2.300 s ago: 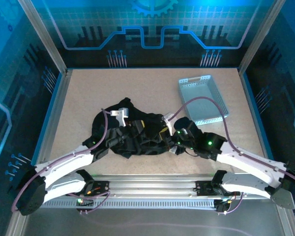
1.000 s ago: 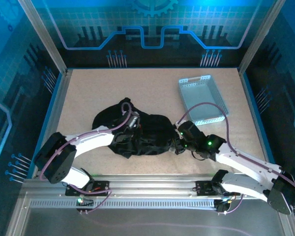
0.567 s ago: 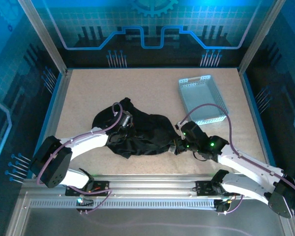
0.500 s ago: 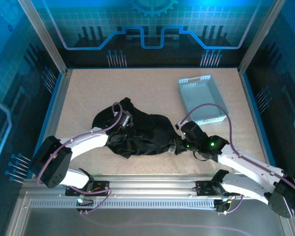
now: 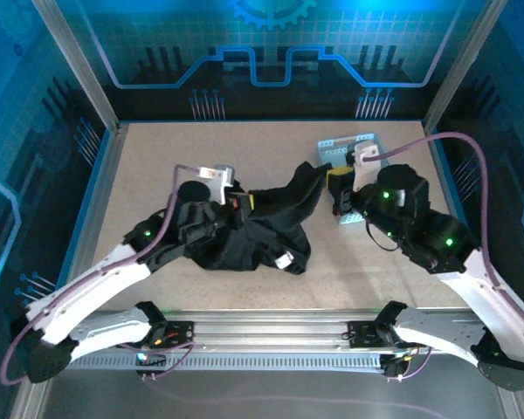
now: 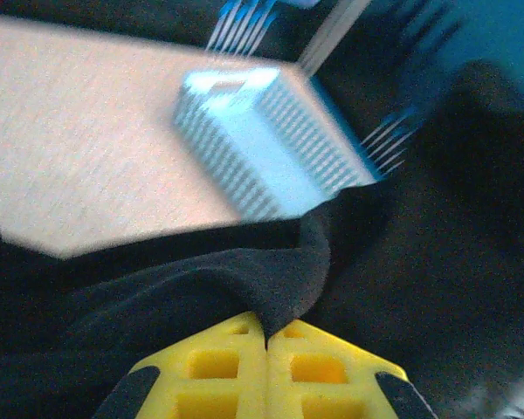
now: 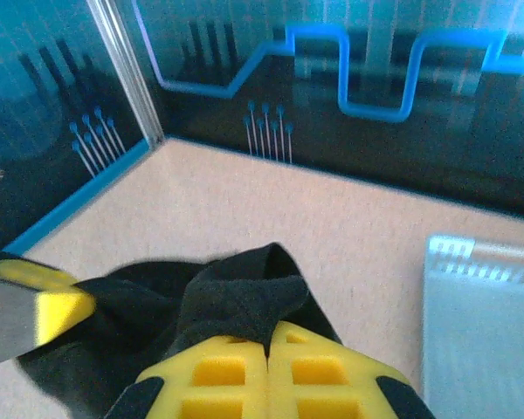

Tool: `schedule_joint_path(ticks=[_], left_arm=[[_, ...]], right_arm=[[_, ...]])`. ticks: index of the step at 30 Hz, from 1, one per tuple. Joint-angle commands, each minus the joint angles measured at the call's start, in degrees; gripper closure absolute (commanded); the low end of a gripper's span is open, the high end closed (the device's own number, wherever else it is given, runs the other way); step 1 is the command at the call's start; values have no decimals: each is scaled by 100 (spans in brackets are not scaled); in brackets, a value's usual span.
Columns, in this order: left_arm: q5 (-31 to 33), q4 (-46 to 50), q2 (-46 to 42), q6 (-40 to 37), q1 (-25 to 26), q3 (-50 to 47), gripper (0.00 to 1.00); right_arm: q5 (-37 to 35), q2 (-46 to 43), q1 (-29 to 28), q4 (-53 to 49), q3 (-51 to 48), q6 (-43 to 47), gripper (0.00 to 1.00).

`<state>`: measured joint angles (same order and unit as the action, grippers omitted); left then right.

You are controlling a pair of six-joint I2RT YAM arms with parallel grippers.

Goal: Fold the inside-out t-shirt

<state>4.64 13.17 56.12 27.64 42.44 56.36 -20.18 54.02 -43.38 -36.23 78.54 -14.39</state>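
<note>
Clamping t-shirt point(image 7: 236, 301), right claw point(image 7: 268, 336), label point(image 5: 282, 261) overhead

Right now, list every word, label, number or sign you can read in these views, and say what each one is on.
No text can be read in any view.
The white label on the black t-shirt: too small to read.
The grey tray: no markings visible.
The blue back panel: gear and circuit-line graphics, no letters or numbers.
</note>
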Motion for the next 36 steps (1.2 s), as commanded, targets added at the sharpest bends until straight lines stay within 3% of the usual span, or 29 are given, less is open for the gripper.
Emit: schedule_joint_path(ticks=[1, 5, 8, 13, 17, 19, 21, 22, 23, 24, 27, 29, 31, 33, 36], left_arm=[[-433, -136, -279, -395, 46, 2, 100], [-157, -160, -595, -448, 31, -99, 100], [276, 223, -306, -526, -96, 41, 100], [357, 1304, 980, 346, -1323, 317, 100], [286, 1876, 2030, 672, -1901, 413, 100], [393, 2070, 2391, 710, -2020, 426, 100], [484, 2236, 2574, 828, -2223, 368, 99], [566, 2309, 2612, 853, -2327, 322, 82], [758, 2409, 2587, 857, -2376, 276, 59], [972, 2515, 2515, 841, -2358, 255, 45], [1854, 2906, 2059, 754, -1891, 234, 29], [2393, 3030, 1745, 670, -1286, 234, 23], [2805, 2846, 1387, 367, -334, 101, 20], [2655, 2526, 1277, -8, 507, 3, 19], [2278, 2613, 1681, 99, 1470, 120, 20]], right_arm=[[-217, -7, 60, -96, 488, 402, 100], [-17, -5, 65, 97, 868, 470, 100], [146, 374, 59, 218, 918, 520, 100], [219, 1891, 203, 417, 1031, 583, 100], [514, 3536, 466, 215, 1747, 520, 100], [628, 4351, 531, -164, 2414, 535, 76], [247, 4887, 516, -757, 3022, 475, 54], [157, 4978, 501, -946, 3200, 464, 47], [125, 4901, 481, -962, 3143, 500, 42], [112, 4737, 437, -859, 2950, 537, 37], [16, 3871, 347, -400, 1823, 593, 23], [-26, 3302, 353, -269, 1105, 496, 18], [-34, 2701, 365, -161, 307, 381, 16], [-27, 2206, 370, -112, -372, 216, 16], [-123, 1563, 391, -29, -1373, -84, 16]])
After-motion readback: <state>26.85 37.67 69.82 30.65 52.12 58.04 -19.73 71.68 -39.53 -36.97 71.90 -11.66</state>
